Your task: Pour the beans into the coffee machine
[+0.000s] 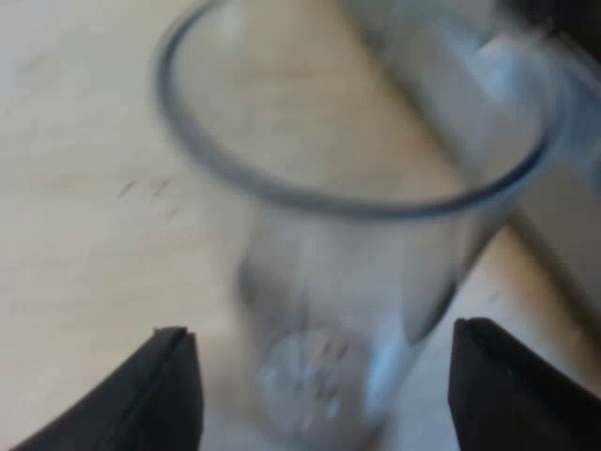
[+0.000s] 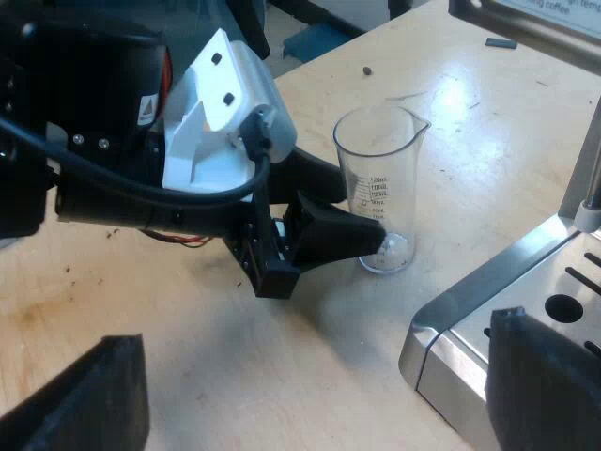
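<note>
A clear measuring glass [image 1: 357, 282] with printed marks stands upright on the wooden table [image 1: 84, 235], with no beans visible inside it. My left gripper [image 1: 324, 343] is open, one black finger on each side of the glass near its base; I cannot tell whether they touch it. In the right wrist view the same glass [image 2: 380, 188] stands beside the espresso machine's metal drip tray [image 2: 488, 301], with the left gripper [image 2: 362, 216] straddling it. My right gripper [image 2: 315, 343] hangs open above the table, apart from the glass, with nothing between its fingers.
The machine's steel base and column [image 2: 587, 169] rise close to the glass. One dark bean [image 2: 366, 69] and a small dark piece [image 2: 500, 42] lie on the table beyond the glass. The left arm's body [image 2: 113, 141] covers the table beside the glass.
</note>
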Motion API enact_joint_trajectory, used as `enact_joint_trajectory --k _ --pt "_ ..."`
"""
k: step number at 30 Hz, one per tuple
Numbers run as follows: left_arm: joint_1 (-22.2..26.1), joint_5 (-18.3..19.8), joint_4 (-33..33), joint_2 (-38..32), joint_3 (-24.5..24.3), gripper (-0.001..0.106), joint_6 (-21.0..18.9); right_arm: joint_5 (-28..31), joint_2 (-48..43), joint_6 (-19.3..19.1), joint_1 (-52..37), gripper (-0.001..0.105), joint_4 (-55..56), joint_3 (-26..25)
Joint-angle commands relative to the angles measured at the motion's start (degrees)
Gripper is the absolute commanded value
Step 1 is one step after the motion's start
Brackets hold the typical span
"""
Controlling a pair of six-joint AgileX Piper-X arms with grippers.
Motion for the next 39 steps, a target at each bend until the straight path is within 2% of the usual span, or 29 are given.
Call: enact_joint_trajectory --k 1,4,9,10,14,18,27,33,34,39 --pt "-0.7 -2.3 5.5 -1.9 -0.3 0.060 1.2 1.0 -0.2 -0.5 0.0 0.079 -0.4 -0.2" --pt "-2.4 -2.8 9.6 -4.4 -0.3 0.060 1.2 1.4 -0.2 -0.5 0.0 0.079 -0.4 -0.2" --pt "-3.9 -4.2 11.7 -6.1 -0.3 0.060 1.2 1.4 -0.2 -0.5 0.0 0.079 -0.1 -0.2" --pt "-6.8 -9.0 16.1 -11.0 -0.3 0.059 1.2 1.4 -0.2 -0.2 0.0 0.079 0.4 -0.2" --pt "-8.4 -13.1 22.5 -17.9 -0.3 0.059 1.0 1.4 -0.2 0.6 -0.1 0.079 2.0 -0.2" --pt "-8.4 -13.2 27.8 -27.5 -0.3 0.059 1.0 1.4 -0.5 3.7 -0.1 0.079 3.1 -0.2" --pt "-8.4 -12.7 35.0 -46.2 -1.0 0.059 -0.1 2.1 -6.6 3.7 -0.1 0.079 7.1 -0.2" --pt "-8.4 -11.5 40.6 -53.6 -4.8 0.059 -0.8 5.3 -11.0 3.7 -0.2 0.079 13.0 -0.6" --pt "-8.4 -11.5 40.8 -53.9 -5.1 0.059 -0.8 7.6 -14.1 3.7 -0.2 0.079 16.4 -0.6" --pt "-8.4 -11.5 43.5 -55.3 -10.6 0.059 -0.8 8.5 -19.6 2.8 -1.3 0.079 19.7 -0.6"
